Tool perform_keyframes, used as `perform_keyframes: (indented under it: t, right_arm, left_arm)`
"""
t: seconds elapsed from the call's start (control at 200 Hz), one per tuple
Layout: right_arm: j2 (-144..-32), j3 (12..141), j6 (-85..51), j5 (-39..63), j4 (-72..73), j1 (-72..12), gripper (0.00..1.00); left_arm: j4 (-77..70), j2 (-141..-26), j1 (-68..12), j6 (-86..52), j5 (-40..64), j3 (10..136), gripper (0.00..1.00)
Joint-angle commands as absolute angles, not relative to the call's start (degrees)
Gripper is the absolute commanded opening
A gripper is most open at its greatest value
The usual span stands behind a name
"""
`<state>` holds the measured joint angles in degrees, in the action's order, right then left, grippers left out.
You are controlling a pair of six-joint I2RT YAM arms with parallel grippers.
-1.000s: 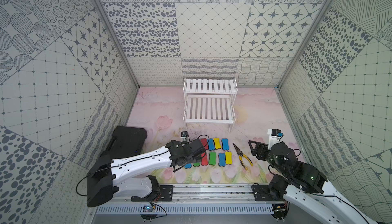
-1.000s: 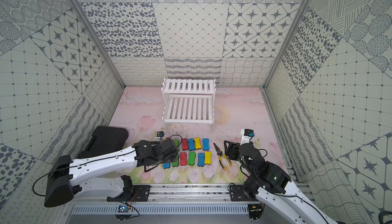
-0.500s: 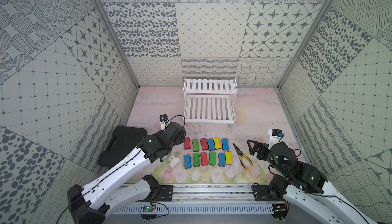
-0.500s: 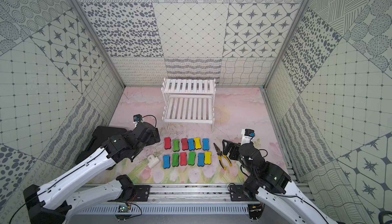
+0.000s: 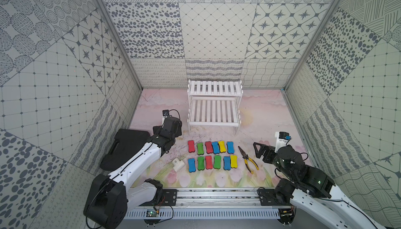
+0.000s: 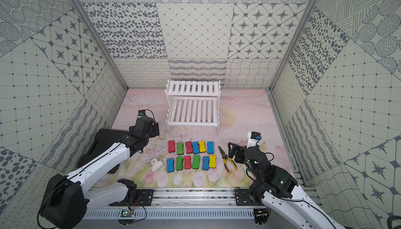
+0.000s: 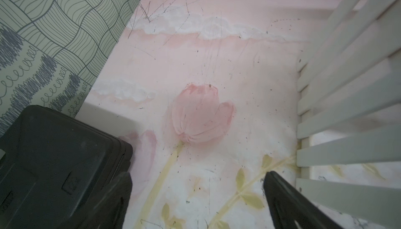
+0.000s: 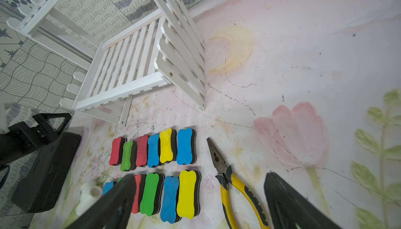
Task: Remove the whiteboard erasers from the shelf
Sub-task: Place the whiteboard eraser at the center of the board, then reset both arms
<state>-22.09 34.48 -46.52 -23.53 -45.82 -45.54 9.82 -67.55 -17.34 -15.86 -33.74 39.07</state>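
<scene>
As laid out now, shows all twelve whiteboard erasers [image 5: 214, 147] off the shelf [image 5: 211, 123], in two rows of six on the floral mat [image 5: 271, 119] just before it. Holds left gripper [image 7: 198, 177] jaws released, grasping nothing, above mat between black case [image 5: 123, 145] and shelf. Holds right gripper [image 8: 199, 175] jaws likewise spread, unloaded, near yellow-handled pliers [image 5: 245, 158].

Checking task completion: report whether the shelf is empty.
Empty: both tiers of the shelf are bare; the whiteboard erasers lie before it.

The erasers [image 5: 217, 161] lie in two rows on my table [image 5: 271, 119], before the shelf [image 5: 211, 121]; pliers [image 5: 246, 160] to their right, block [image 5: 178, 164] to their left, case [image 5: 125, 143] farther left.
</scene>
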Motion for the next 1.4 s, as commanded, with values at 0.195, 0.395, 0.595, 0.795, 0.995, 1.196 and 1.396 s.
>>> perform_keyframes:
  t: [0.195, 0.395, 0.595, 0.795, 0.995, 1.196, 1.396]
  right_arm:
    - [-22.2, 35.4, -45.8, -25.5, -44.6, -45.3, 0.97]
    - [-22.4, 35.8, -45.9, -26.7, -44.4, -45.3, 0.97]
    - [-23.3, 35.6, -44.9, -26.5, -42.2, -45.3, 0.97]
    - [-26.9, 36.0, -44.2, -27.5, -39.7, -45.3, 0.97]
    - [-33.7, 38.4, -41.7, -32.7, -38.0, -45.3, 0.97]
    - [-41.1, 41.9, -35.8, -39.0, -35.9, -40.2, 0.97]
    - [-44.1, 38.8, -24.4, -34.5, -20.7, -31.8, 0.97]
  left_arm:
    - [-25.1, -80.4, -10.3, 0.6, -22.3, 32.3, 1.0]
    - [-28.3, -84.3, -7.1, -1.5, -15.5, 33.2, 0.98]
    - [-43.6, -87.7, -6.6, -2.0, -15.7, 25.7, 0.97]
    - [-50.1, -89.1, -5.0, -5.0, -14.9, 22.2, 0.99]
    - [-48.8, -89.6, -5.1, -5.5, -15.4, 22.8, 0.99]
    - [-49.7, -90.0, -4.8, -5.4, -15.1, 22.7, 0.99]
    - [-51.1, -90.4, -4.8, -4.9, -15.3, 22.4, 0.99]
